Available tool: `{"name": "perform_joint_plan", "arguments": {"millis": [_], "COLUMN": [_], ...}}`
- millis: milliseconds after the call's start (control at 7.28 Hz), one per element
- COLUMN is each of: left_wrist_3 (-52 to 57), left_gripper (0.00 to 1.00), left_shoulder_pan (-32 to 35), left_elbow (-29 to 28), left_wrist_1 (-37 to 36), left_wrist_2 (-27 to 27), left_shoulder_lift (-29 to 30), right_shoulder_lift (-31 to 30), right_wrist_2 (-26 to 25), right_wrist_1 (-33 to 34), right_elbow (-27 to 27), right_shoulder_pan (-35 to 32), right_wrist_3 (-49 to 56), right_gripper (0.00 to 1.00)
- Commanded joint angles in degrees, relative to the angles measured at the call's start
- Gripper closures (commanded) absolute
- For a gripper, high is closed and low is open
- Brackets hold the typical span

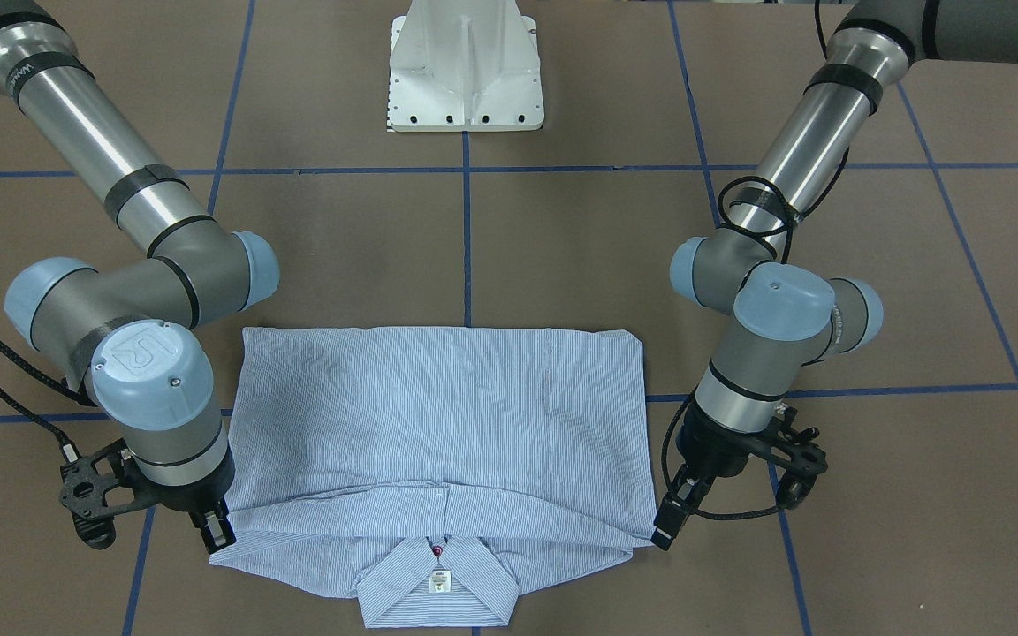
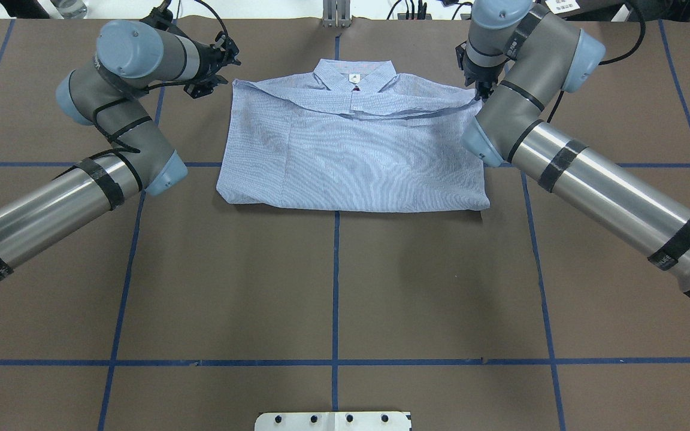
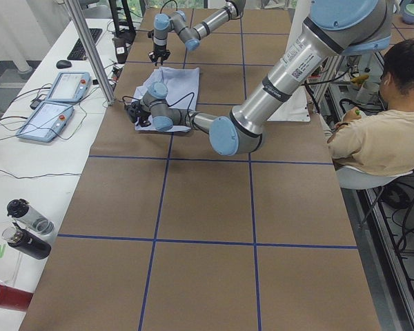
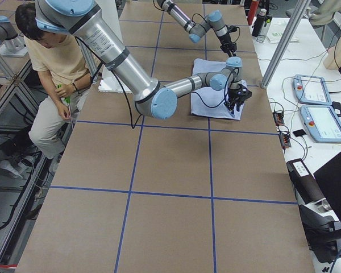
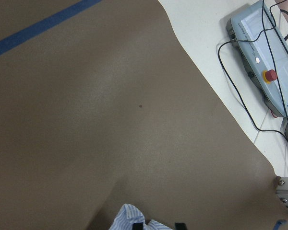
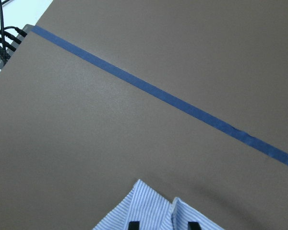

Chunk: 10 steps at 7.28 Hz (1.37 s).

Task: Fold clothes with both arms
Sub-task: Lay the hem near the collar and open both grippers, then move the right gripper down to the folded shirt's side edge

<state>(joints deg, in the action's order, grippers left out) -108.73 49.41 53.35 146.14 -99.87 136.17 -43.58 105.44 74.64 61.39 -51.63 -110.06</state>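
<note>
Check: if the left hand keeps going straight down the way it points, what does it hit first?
The left hand points down at the shirt's shoulder-corner edge. Its wrist view shows striped fabric at the fingertips, so it would likely meet shirt, then the brown table cover. Actual contact is unclear.

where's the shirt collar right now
In the front-facing view the collar sits at the bottom centre, on the shirt's edge farthest from the white base, between the two tools.

Both wrist views cut off the shirt (image 6: pixel 149 211) and the fingers (image 6: pixel 133 224) at the bottom edge.
</note>
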Motion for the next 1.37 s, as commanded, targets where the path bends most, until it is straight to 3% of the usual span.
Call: {"name": "perform_joint_plan", "arguments": {"millis": [0, 137, 549, 1236], "left_wrist_3": [0.28, 0.36, 0.36, 0.36], "left_gripper": [0.34, 0.34, 0.34, 0.34], "left_shoulder_pan": [1.3, 1.39, 1.48, 1.39], "left_elbow": [0.61, 1.22, 4.04, 4.39], "left_wrist_1": [0.02, 0.02, -0.15, -0.33], "left_wrist_2": [-0.06, -0.06, -0.06, 0.03], "left_shoulder_lift": [-0.03, -0.11, -1.78, -2.48], "right_shoulder_lift": [-8.31, -14.02, -26.52, -28.23], "right_wrist_2": [0.2, -0.32, -0.59, -3.22], "right_wrist_1": [0.68, 0.51, 0.68, 0.6], "right_elbow": [12.96, 18.71, 37.07, 37.49], "right_shoulder_pan": [0.91, 4.14, 11.53, 15.68], "right_wrist_3": [-0.42, -1.2, -5.24, -6.93], "right_gripper": [0.48, 0.41, 0.37, 0.35]}}
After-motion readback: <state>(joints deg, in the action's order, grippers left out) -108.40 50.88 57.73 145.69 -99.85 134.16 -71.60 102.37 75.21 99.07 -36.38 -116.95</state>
